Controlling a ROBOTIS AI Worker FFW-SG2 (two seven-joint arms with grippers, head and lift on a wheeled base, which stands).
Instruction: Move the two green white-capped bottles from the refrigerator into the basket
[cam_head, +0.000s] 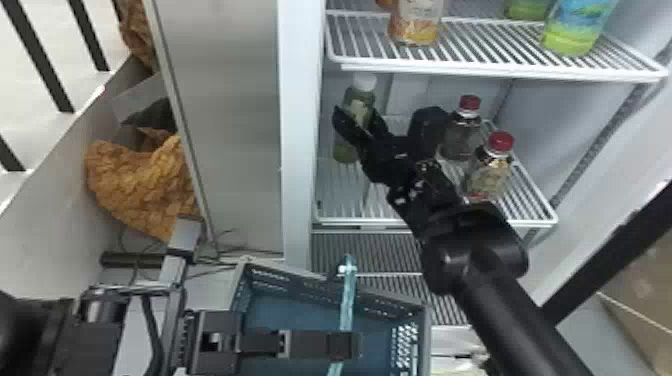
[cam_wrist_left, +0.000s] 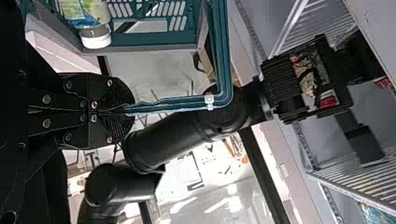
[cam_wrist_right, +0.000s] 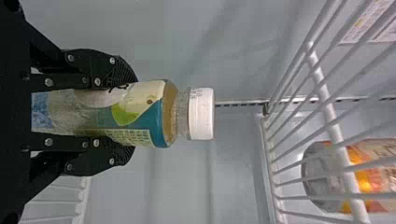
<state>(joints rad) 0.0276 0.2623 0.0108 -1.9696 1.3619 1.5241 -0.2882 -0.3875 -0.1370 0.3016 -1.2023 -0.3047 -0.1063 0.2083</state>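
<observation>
One down, one to go, by my reckoning. There's a white-capped bottle (cam_wrist_left: 95, 39) in the basket (cam_head: 325, 290), down at the lower middle of the head view, so that half looks done. The other green bottle (cam_wrist_right: 152, 112) is up in the fridge, upper middle of the head view, over the left part of the shelf (cam_head: 360, 220). My right claw (cam_wrist_right: 123, 114) is on it: fingers parted by the bottle's width, one pad either side, both apparently touching. I'd call that a grasp; whether the base is off the wires, I can't tell. Over on the left claw (cam_wrist_left: 126, 110), the fingers are pinched together on the basket's handle (cam_wrist_left: 173, 103). What's left, I judge: bring this bottle out, over the basket, and let it go inside.
</observation>
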